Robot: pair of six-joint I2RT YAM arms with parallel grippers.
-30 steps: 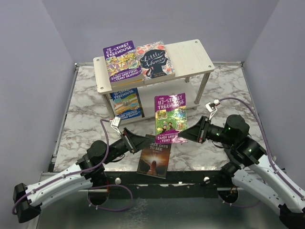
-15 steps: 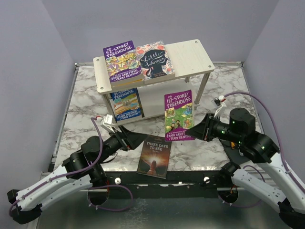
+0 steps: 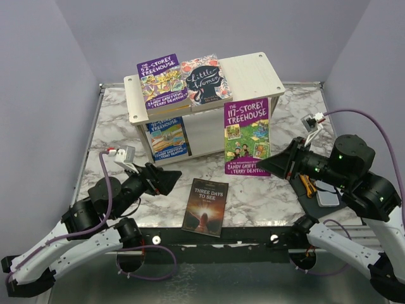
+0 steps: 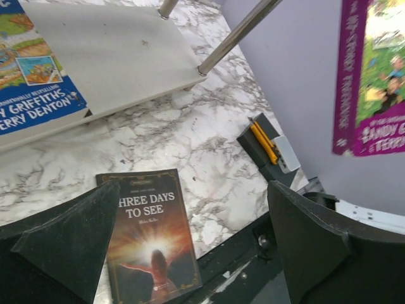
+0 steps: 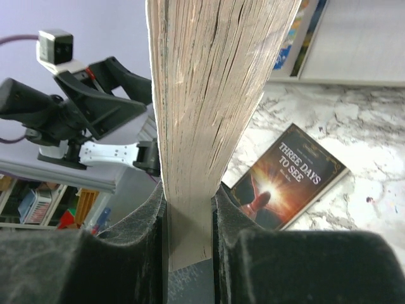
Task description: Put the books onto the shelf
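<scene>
Right gripper (image 3: 271, 166), centre right, clamps the purple Treehouse book (image 3: 247, 136) upright before the shelf (image 3: 253, 73); left gripper (image 3: 166, 178), lower left, spread wide beside the dark brown book (image 3: 205, 206).

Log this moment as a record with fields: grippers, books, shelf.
left gripper: open, empty, near Three Days to See
right gripper: shut on 117-Storey Treehouse, held up in front of the shelf
shelf top: 52-Storey Treehouse, Little Women, flat
lower tier: blue Treehouse book
table: Three Days to See, flat
</scene>
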